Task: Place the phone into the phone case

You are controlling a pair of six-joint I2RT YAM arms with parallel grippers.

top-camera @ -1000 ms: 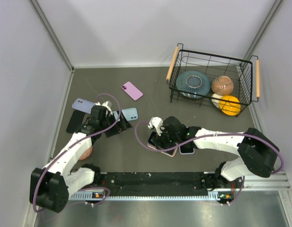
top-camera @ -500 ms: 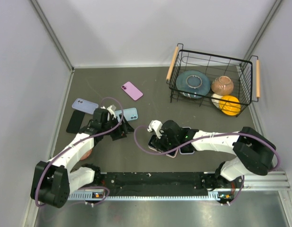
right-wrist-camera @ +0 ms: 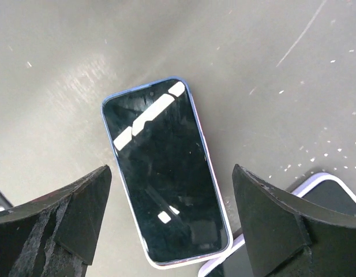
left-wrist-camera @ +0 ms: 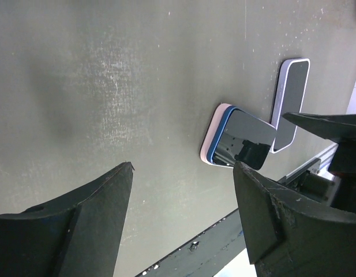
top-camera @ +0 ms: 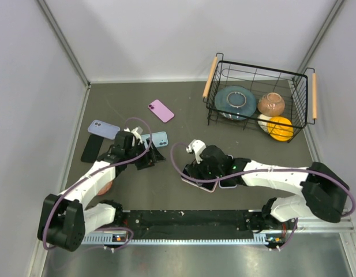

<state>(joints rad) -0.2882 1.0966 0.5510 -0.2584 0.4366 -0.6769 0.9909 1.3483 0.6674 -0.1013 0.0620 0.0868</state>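
Observation:
A dark-screened phone with a blue edge lies face up inside a pale pink case on the grey table. In the right wrist view the phone fills the case, whose rim shows around its near end. My right gripper hovers just above it, open, one finger on each side, touching nothing. My left gripper is open and empty to the left. Its wrist view shows the cased phone beyond the right finger's tip.
A second phone in a white case lies against the first one's right side. A light blue phone, a lavender one, a purple one and a black one lie to the left. A wire basket of dishes stands back right.
My left gripper has moved right and nearer, away from the light blue phone. My right gripper has turned slightly over the cased phone, which stays where it was.

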